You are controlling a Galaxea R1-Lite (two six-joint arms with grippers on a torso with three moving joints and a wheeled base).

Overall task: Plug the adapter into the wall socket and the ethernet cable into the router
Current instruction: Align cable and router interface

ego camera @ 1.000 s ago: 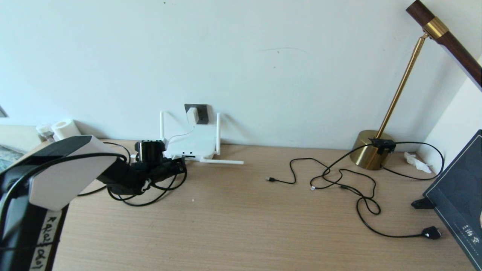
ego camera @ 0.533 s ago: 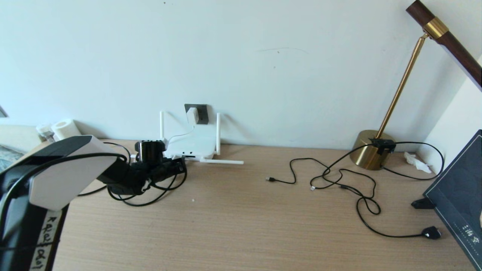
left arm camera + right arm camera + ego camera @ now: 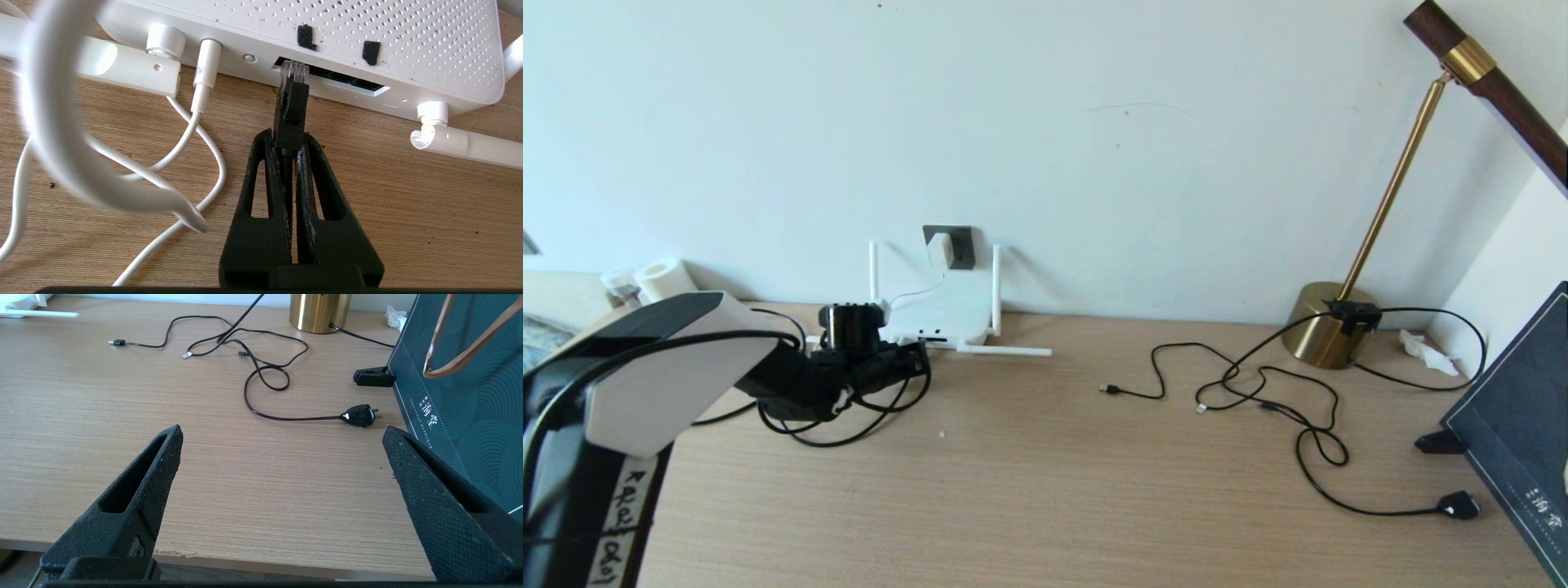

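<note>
Looks like I'm parked at somebody's home desk or a small home office. There's a light wood-grain desktop (image 3: 1045,490) pushed against a plain pale painted wall (image 3: 1094,147), a brass desk lamp with a round gold base and a dark wooden arm (image 3: 1327,331), and a flat white router with stick antennas (image 3: 939,314) tucked under a dark grey wall socket (image 3: 960,245). Loose thin black charging cables (image 3: 1258,392) sprawl about, and a dark teal paper gift bag (image 3: 1515,433) stands at the edge.

Bright even daylight, soft shadows behind router (image 3: 939,314), near white cord (image 3: 61,122) blurred, edges perhaps bowed
</note>
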